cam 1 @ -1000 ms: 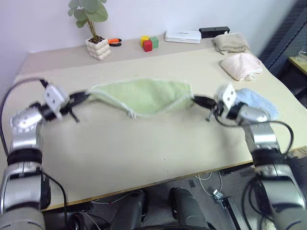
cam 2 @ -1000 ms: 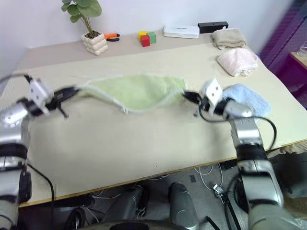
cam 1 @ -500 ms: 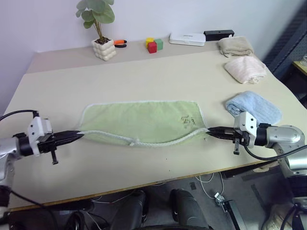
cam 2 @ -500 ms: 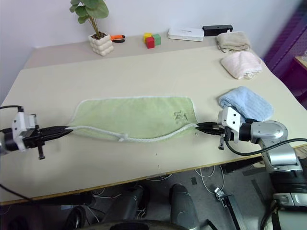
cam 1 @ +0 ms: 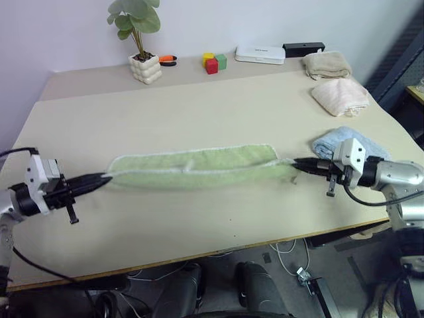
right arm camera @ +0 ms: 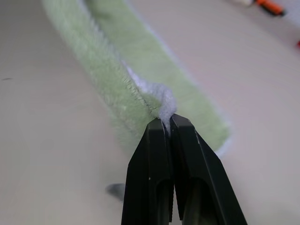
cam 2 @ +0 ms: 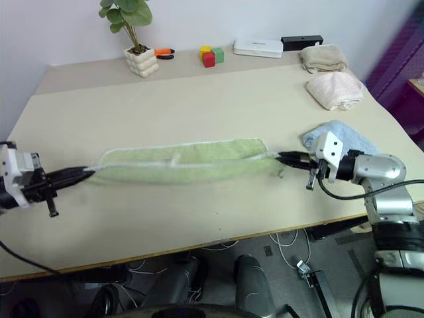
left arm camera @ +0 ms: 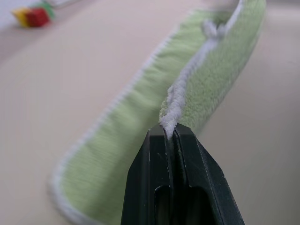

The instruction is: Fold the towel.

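Towel Stretched Between Both Grippers

Towel [cam 1: 195, 167] position: the light green cloth lies in a long, narrow band across the near half of the table [cam 1: 199, 106], its pale stitched edge running along its length. Left gripper [cam 1: 105, 178] sits at the towel's left end, fingers [left arm camera: 154, 164] clamped tight on a corner of the whitish hem. Right gripper [cam 1: 299, 163] sits at the towel's right end, fingers [right arm camera: 187, 159] likewise pinched on a bunched corner of the hem. Both grippers point inward toward the towel, roughly level. A folded blue towel [cam 1: 331, 140] lies just beyond the towel's right end, behind the right gripper. Two folded beige towels [cam 1: 338, 93], a white box [cam 1: 260, 53], coloured blocks [cam 1: 213, 62] and a potted plant [cam 1: 142, 53] stand well beyond the towel, along the table's far edge.
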Motion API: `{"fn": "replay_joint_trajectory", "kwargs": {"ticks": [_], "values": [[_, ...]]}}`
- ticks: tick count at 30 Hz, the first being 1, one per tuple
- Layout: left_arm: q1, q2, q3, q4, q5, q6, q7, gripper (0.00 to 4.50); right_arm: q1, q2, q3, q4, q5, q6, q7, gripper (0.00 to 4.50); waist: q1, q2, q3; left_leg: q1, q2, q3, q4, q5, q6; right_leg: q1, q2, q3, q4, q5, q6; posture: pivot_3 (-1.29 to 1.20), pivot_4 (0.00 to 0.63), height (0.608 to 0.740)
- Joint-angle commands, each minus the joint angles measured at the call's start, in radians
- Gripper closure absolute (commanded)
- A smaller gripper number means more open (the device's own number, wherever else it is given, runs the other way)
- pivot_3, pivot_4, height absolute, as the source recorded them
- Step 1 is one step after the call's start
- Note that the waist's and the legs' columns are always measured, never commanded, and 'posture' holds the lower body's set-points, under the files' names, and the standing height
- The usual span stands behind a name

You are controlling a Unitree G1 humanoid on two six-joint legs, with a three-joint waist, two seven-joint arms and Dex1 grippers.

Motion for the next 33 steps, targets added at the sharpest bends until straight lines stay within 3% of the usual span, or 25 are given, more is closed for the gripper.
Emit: {"fn": "replay_joint_trajectory", "kwargs": {"ticks": [1, 8, 17, 33], "values": [[-0.131, -0.02, -0.023, 0.118, 0.061, -0.082, 0.032, 4.5, -0.072, 0.037, 0.018, 0.074, -0.05, -0.076, -0.038, 4.46, 0.002, 0.0, 0.0, 0.0, 0.0, 0.0, 0.0, 0.0, 0.0, 0.0, 0.0, 0.0, 0.0, 0.001, 0.002, 0.0, 0.15, 0.74], [-0.332, -0.098, -0.099, 0.379, 0.221, -0.286, 0.133, 4.5, -0.187, 0.089, 0.076, 0.261, -0.175, -0.184, -0.121, 4.46, -0.001, 0.0, 0.0, 0.0, -0.001, 0.0, 0.0, 0.001, 0.001, -0.001, 0.0, -0.001, 0.001, 0.002, 0.003, 0.0, 0.15, 0.74], [-0.425, -0.129, -0.163, 0.608, 0.315, -0.377, 0.184, 4.5, -0.293, 0.139, 0.121, 0.446, -0.262, -0.282, -0.205, 4.46, -0.004, 0.0, 0.0, 0.0, -0.001, 0.0, -0.001, 0.002, 0.002, -0.002, 0.001, 0.0, 0.002, 0.002, 0.003, 0.0, 0.15, 0.74], [-0.449, -0.146, -0.186, 0.71, 0.336, -0.326, 0.21, 4.5, -0.383, 0.184, 0.158, 0.632, -0.363, -0.35, -0.354, 4.46, -0.005, 0.0, 0.0, 0.0, -0.001, 0.0, 0.0, 0.002, 0.002, -0.002, 0.001, 0.0, 0.003, 0.002, 0.003, 0.0, 0.15, 0.74]]}}
